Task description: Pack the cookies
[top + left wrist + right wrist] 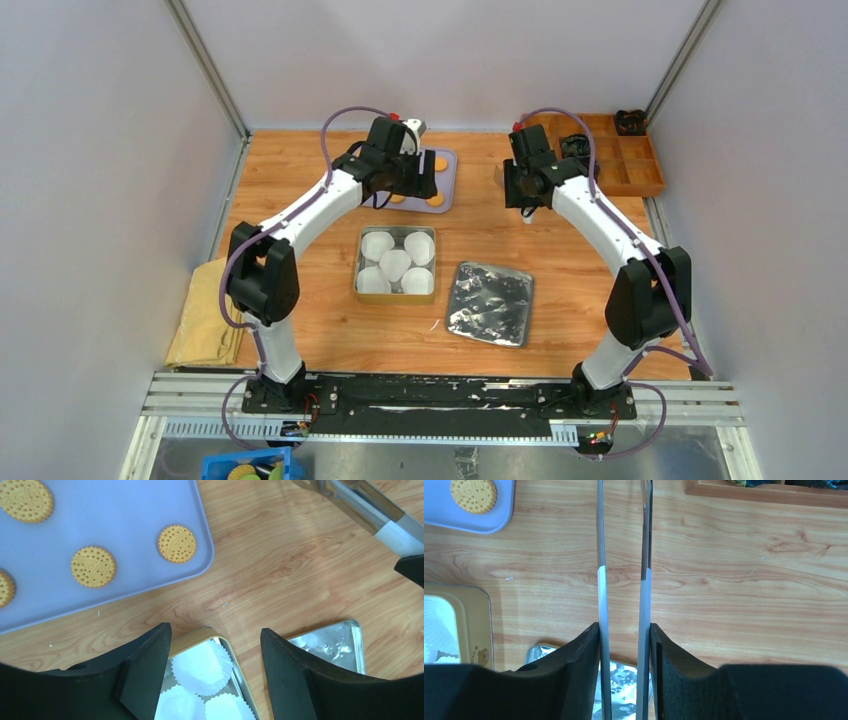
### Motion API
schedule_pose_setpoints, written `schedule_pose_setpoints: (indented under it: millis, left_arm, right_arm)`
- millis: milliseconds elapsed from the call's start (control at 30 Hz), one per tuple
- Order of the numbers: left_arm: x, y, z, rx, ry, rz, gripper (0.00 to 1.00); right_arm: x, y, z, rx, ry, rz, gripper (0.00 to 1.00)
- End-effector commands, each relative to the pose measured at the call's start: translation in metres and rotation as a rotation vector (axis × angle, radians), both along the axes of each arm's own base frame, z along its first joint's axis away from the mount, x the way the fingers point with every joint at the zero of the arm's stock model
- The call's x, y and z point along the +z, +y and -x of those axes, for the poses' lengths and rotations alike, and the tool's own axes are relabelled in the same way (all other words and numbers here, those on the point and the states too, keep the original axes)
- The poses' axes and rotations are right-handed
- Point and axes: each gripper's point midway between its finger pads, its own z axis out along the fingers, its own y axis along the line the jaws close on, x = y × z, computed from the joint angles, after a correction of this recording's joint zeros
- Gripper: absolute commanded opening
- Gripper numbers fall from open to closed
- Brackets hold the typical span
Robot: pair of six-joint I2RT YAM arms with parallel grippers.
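Note:
Several round yellow cookies lie on a lavender tray at the back of the table; one cookie also shows in the right wrist view. My left gripper hangs open and empty between the tray and a gold tin that holds white paper liners. My right gripper is shut on metal tongs, whose two arms stand slightly apart and point towards the back of the table. In the top view the left gripper is over the tray.
The gold tin sits mid-table with its silver lid to the right. A wooden compartment box stands at the back right. A yellow cloth lies at the left edge.

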Motion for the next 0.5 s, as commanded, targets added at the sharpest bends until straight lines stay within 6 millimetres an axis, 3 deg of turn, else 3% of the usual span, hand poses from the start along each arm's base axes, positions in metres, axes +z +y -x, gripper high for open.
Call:
schedule_pose_setpoints:
  millis: [0, 133, 267, 467]
  left_arm:
    - [0.020, -0.002, 0.007, -0.017, -0.030, 0.031, 0.71]
    - [0.022, 0.000, 0.008, -0.010, -0.037, 0.028, 0.71]
    - [0.024, 0.013, 0.006, 0.024, -0.058, -0.031, 0.72]
    - [0.018, 0.056, -0.009, 0.251, -0.062, -0.109, 0.74]
  right_arm:
    - [0.014, -0.001, 0.013, 0.011, -0.010, 0.020, 0.42]
    - [0.021, 0.002, 0.017, 0.021, -0.015, 0.004, 0.41]
    - [0.034, 0.019, 0.022, 0.088, -0.047, 0.011, 0.41]
    - [0.045, 0.057, 0.023, 0.185, -0.093, -0.003, 0.42]
